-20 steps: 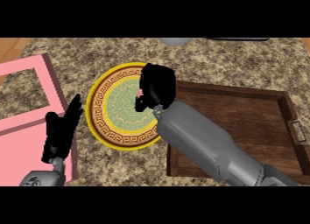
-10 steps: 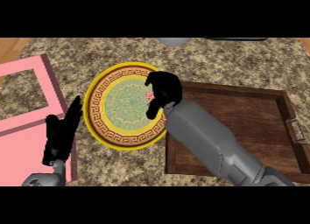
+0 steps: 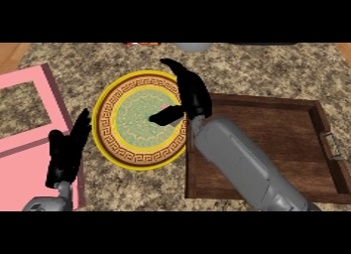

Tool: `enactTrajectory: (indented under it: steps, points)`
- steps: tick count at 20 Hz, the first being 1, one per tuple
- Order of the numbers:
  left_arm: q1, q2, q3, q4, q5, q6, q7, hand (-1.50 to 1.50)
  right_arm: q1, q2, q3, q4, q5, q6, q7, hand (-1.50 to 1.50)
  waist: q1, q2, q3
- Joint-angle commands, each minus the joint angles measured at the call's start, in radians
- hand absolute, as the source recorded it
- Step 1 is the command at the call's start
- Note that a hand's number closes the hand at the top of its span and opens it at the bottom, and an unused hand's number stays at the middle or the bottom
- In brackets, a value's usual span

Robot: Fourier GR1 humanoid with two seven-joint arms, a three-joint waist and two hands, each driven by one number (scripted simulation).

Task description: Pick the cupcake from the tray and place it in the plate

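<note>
The right hand [image 3: 187, 99] stands over the right side of the plate [image 3: 127, 149], its fingers straightened upward and the thumb stuck out to the left over the plate's green middle. A small pink speck shows just above the thumb, tucked against the palm; that is likely the cupcake [image 3: 164, 107], though nearly all of it is hidden by the hand. So the cupcake lies directly under and left of the palm, within the plate's rim, not in the tray [image 3: 281, 144] to the right. With fingers this straight the hand looks to have let go, but whether it touches the cupcake cannot be told. The left hand [image 3: 67, 151] rests open at the plate's left, over the pink board [image 3: 21, 119] on the tabletop [image 3: 281, 69]
</note>
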Motion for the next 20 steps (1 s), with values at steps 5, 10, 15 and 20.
enactTrajectory:
  steps: [5,10,15,20]
  points:
    - [-0.055,-0.014,0.005,0.027,-0.035,0.034,0.016,0.00,0.142,0.001,-0.162,-0.061,-0.197,0.044,-0.266,-1.50,-0.008,-0.001,-0.002]
    - [0.002,-0.013,0.013,0.011,-0.018,-0.004,0.005,0.00,0.248,-0.012,-0.170,-0.139,-0.188,0.155,-0.337,-1.50,-0.011,-0.005,-0.002]
    - [0.016,0.002,0.046,-0.017,-0.017,-0.018,0.005,0.00,0.250,0.001,-0.157,-0.132,-0.169,0.147,-0.374,-1.50,-0.006,-0.004,-0.002]
    - [0.016,-0.031,0.007,-0.051,-0.043,-0.016,0.049,0.00,0.234,0.001,-0.191,-0.021,-0.166,0.122,-0.464,-1.50,-0.006,-0.004,-0.002]
